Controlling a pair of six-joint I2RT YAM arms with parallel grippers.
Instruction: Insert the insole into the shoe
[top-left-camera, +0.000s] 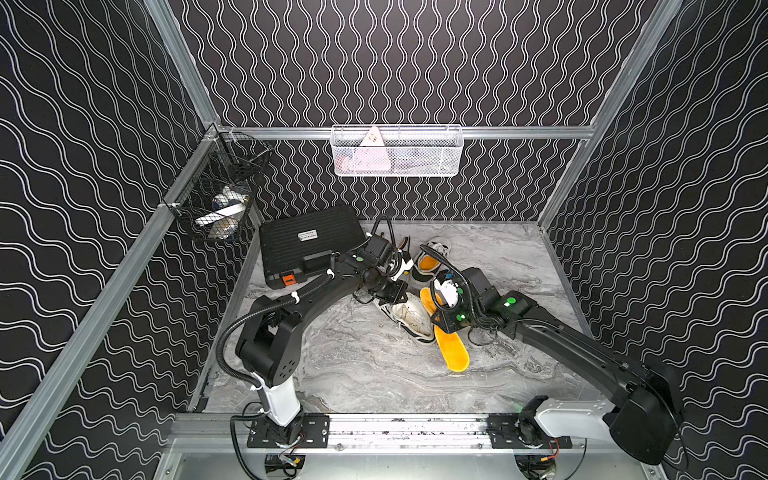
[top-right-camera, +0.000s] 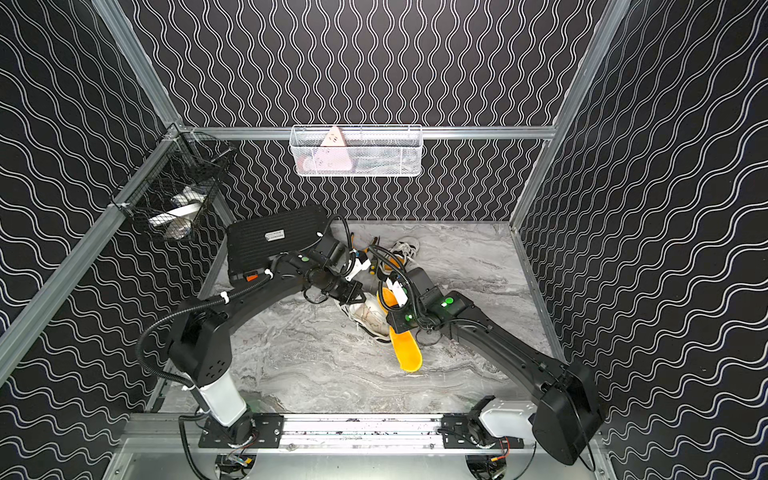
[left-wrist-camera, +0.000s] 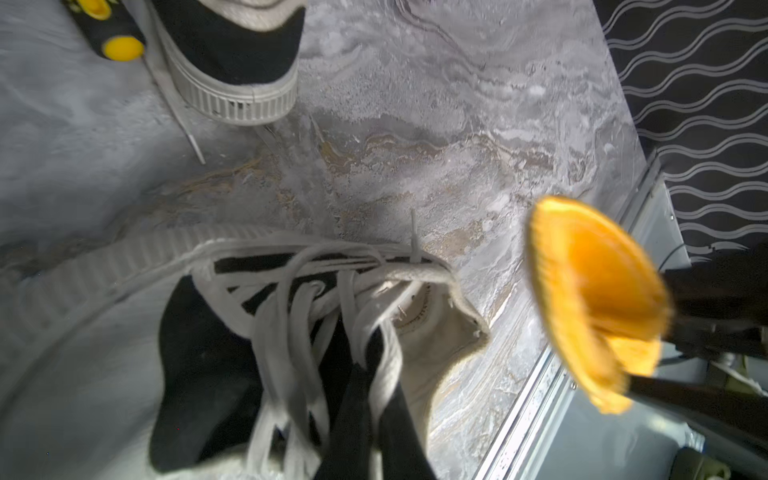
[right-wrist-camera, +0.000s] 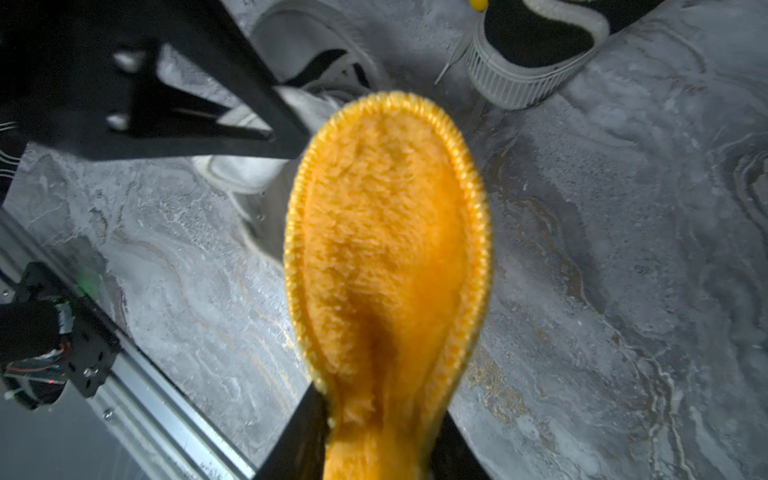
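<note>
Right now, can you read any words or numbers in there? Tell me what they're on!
No text can be read here.
On the black case, a white label: print too small to read.
In the white basket, a pale card: dark marks, too small to read.
On the tongue of the shoe: a dark mark, too blurred to read.

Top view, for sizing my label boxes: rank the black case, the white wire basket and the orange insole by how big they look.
1-2. black case and white wire basket: about alike; the basket hangs higher, nearer the camera, so I won't rank them.
3. orange insole, clearly smallest, partly covered.
</note>
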